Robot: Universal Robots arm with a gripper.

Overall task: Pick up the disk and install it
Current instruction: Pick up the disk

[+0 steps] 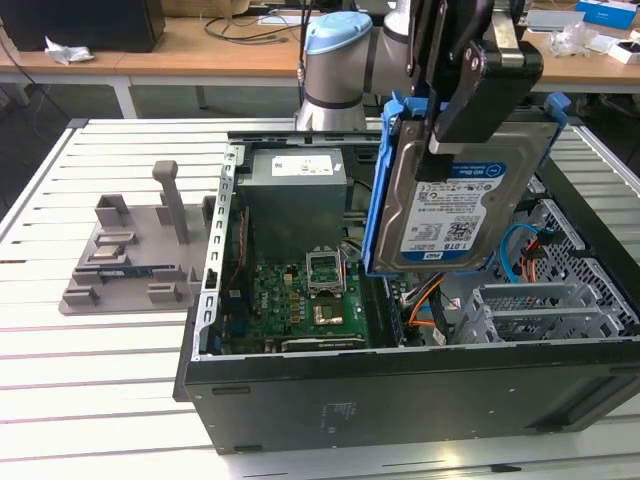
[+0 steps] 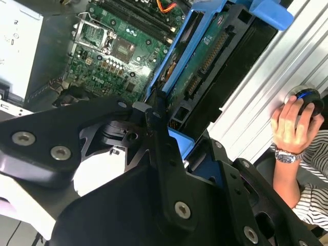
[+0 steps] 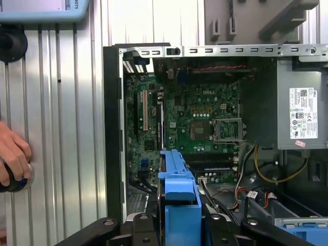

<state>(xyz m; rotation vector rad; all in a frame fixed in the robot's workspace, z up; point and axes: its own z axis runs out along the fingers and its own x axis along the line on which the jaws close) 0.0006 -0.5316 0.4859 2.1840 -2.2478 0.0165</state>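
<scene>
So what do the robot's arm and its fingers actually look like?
The arm is a round silver-grey tube with a pale blue cap on its joint. The gripper is matte black, built from flat, angular link plates pinned with silver screws. Its fingers are slim black bars.

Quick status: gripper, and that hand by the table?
Gripper: shut on the disk, held above the open computer case.
Person's hand: cupped over a small round object.
</scene>
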